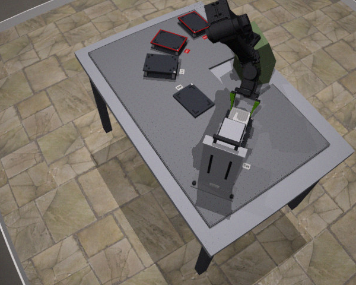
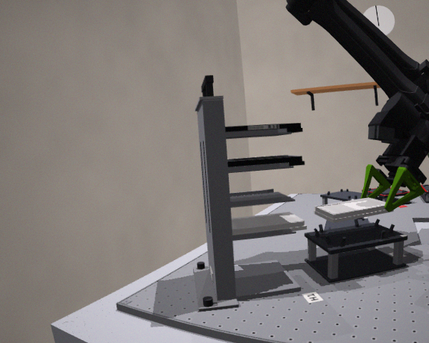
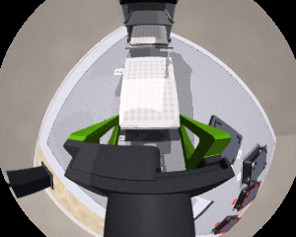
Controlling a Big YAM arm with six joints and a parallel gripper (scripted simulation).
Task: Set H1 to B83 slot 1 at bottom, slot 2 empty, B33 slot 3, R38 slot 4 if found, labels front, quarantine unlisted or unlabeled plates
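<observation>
The grey plate hotel (image 1: 220,167) (image 2: 214,191) stands near the table's front edge. Dark plates lie in its top slot (image 2: 262,127) and the slot below it (image 2: 262,161). The second shelf from the bottom (image 2: 261,197) looks bare. A pale plate (image 2: 281,220) lies in the bottom slot. My gripper (image 1: 244,105) (image 2: 382,201) (image 3: 149,118) is shut on the far end of a white plate (image 1: 239,116) (image 2: 349,209) (image 3: 147,93). It holds the plate slightly tilted just above a black raised nest (image 2: 354,236) in front of the hotel. I cannot read any ID labels.
Two red-rimmed nests (image 1: 168,40) (image 1: 193,22) stand at the table's far end. A black raised nest (image 1: 161,63) and a flat black nest (image 1: 193,100) stand nearer. None of them holds a plate. A deck label (image 2: 310,296) lies beside the hotel's base.
</observation>
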